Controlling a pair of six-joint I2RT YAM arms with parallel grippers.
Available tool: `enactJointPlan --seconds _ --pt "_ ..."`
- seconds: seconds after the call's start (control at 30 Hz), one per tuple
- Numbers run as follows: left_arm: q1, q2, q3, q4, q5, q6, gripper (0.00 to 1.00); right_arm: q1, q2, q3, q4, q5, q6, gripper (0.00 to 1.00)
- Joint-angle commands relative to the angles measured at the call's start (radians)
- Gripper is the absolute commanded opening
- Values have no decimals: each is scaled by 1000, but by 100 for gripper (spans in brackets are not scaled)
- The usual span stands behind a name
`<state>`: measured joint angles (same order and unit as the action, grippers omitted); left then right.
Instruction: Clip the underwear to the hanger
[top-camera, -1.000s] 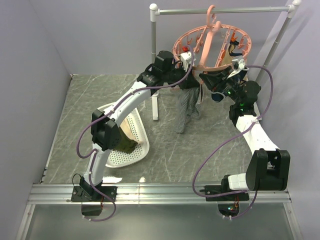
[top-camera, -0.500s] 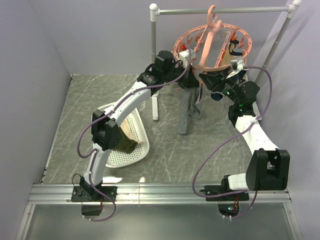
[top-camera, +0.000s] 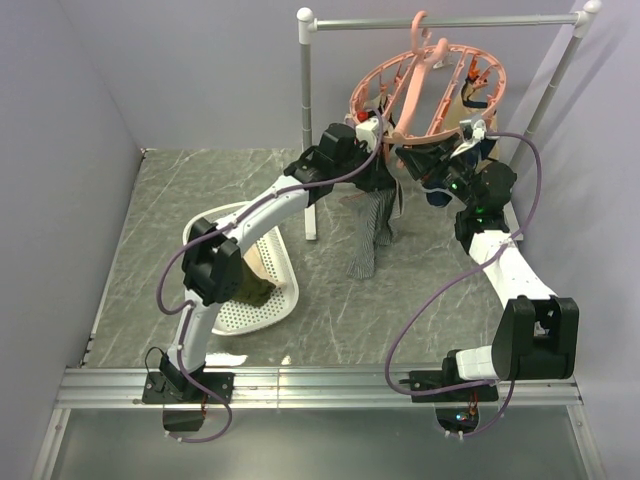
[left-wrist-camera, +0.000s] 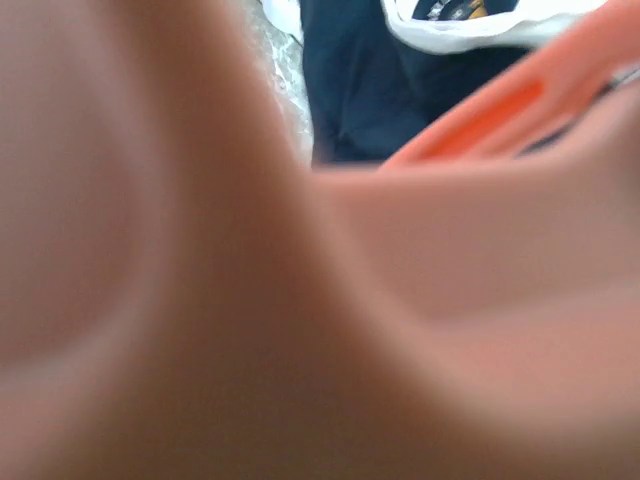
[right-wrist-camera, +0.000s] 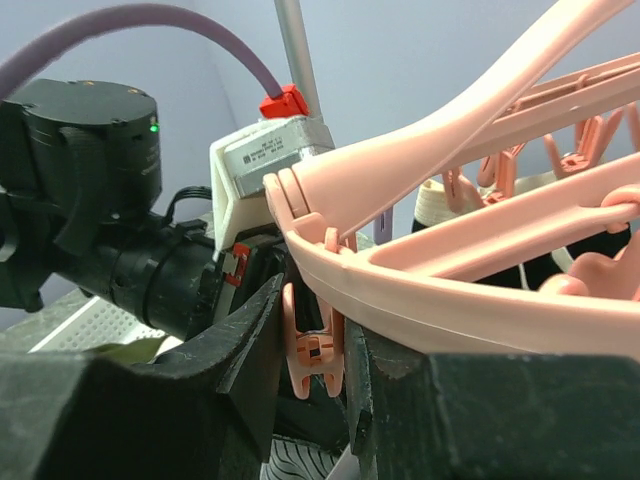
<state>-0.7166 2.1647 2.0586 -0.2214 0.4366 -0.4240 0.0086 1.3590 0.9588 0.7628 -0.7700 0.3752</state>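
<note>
Right gripper (right-wrist-camera: 314, 330) is pinched onto a small pink peg (right-wrist-camera: 312, 362) on the lower rim of the round pink hanger (right-wrist-camera: 470, 290), one finger on each side. Left gripper (top-camera: 386, 178) sits just under the ring's near left edge. Blurred pink plastic fills its wrist camera, so its grip cannot be judged. The striped underwear (top-camera: 371, 235) hangs down below it, near the grey rail stand (top-camera: 307, 120).
</note>
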Motion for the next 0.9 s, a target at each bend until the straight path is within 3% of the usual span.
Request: enactJointPlan --seconds 0.0,0.27,0.43,0.6,0.87 --pt "-7 -94 -26 42 -58 -105 0 14 -15 12 87 -38 -15 0" --pt "-6 -150 -57 96 -68 -226 0 14 -9 8 99 -34 -22 0" --pt "-15 -248 -240 246 -64 -288 0 17 -6 9 104 -5 -15 0" --pt "-66 -351 -475 514 -133 -220 0 19 3 14 122 6 16 0" --pt "-112 -411 -567 513 -216 -182 0 21 -3 17 115 21 14 0"
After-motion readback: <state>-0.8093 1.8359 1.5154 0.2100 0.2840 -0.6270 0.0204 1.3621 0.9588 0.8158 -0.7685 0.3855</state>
